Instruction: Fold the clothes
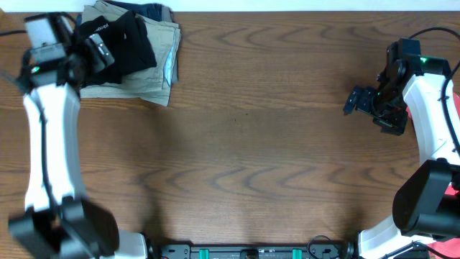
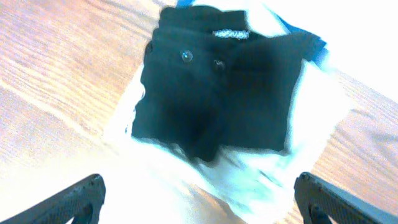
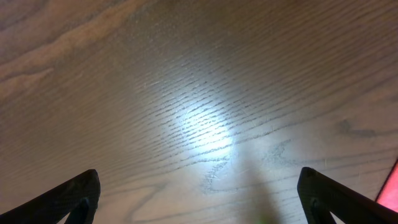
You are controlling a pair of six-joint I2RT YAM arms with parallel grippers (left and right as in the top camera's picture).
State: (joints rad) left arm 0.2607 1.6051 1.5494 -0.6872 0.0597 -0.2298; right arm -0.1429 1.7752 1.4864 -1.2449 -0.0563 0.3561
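The black soft-fabric garment [image 2: 211, 99] is seen stacked on khaki-tan trousers [image 1: 147, 72], left jaws released above (right jaws likewise released); only the black layer should be pinched.

Honestly, we can't read any actual text here. The black garment [image 2: 211, 99] has a small white logo strip [image 2: 230, 34] at about 12 o'clock near its waistband in the left wrist view, but it's too blurry to make out. From overhead we spot a white mark [image 1: 100, 26] on it too, and that one's also illegible.
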